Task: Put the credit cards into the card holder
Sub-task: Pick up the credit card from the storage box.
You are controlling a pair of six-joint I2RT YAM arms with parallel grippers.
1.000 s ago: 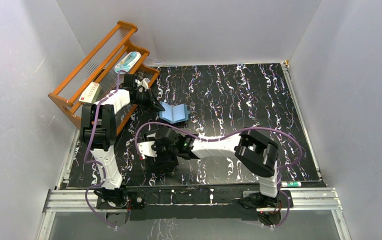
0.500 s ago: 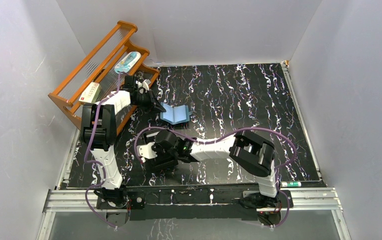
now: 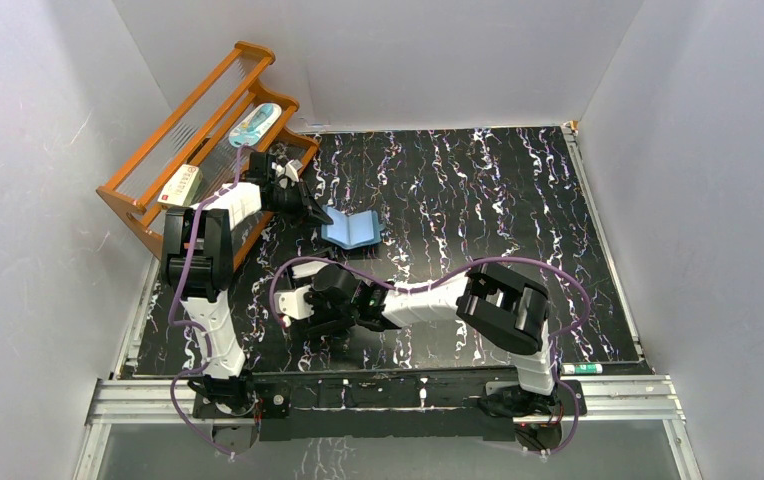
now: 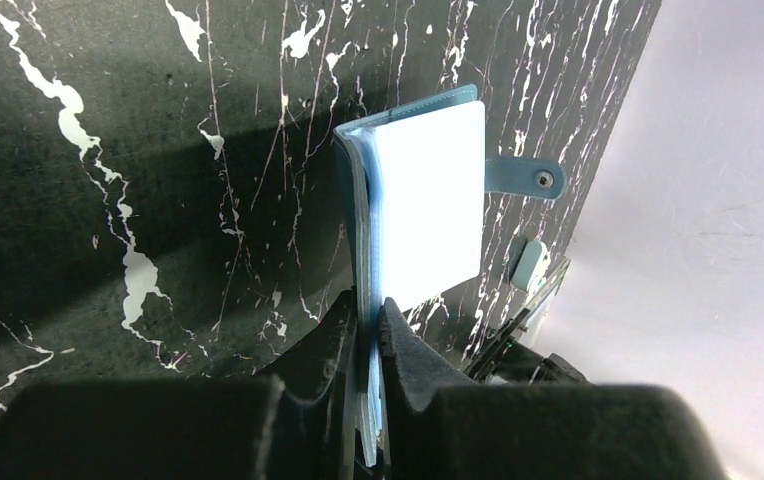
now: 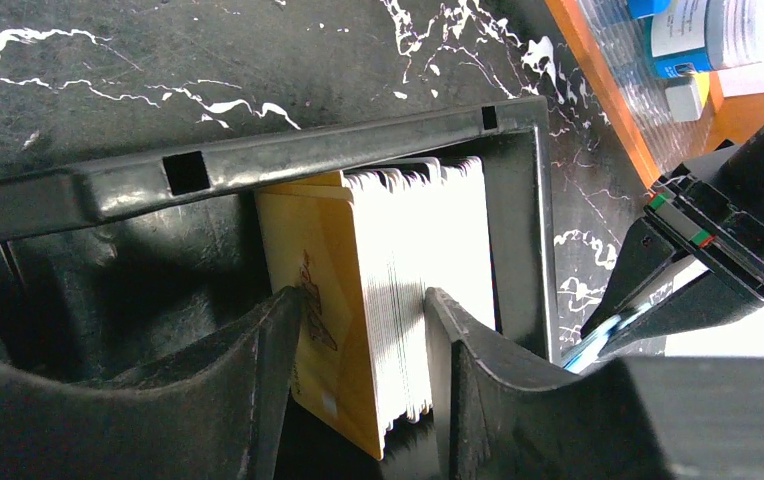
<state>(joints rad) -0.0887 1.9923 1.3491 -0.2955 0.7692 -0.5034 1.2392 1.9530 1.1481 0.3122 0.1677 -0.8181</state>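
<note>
- Nearest the arm bases, the right pincer (image 5: 358, 345) reaches down into a black open-topped plastic box (image 5: 308, 160) on the black white-veined desk (image 3: 478, 200).
- The thin plastic credit cards (image 5: 398, 290) stand on edge in that box as a packed stack. An orange-tan face is on one side and whitish edges on the other.
- The right pincer's jaws stand partway apart with several cards between them. One finger lies against the orange-tan face. It cannot be told whether they already squeeze.
- Farther out, the small teal-blue book-like card holder (image 4: 428, 190) lies open on the desk, close beside the box, with its snap tab sticking out.
- The left pincer (image 4: 368, 310) is clamped tight on the card holder's left edge, steadying it.
- At the far left stands an orange wooden rack (image 3: 198, 130) with small packages.
- Judgement: the step in hand is picking cards from the box. None shows outside the box.
- Next, the right jaws should pinch few cards, lift clear of the box wall, and carry them to a pale pocket.
</note>
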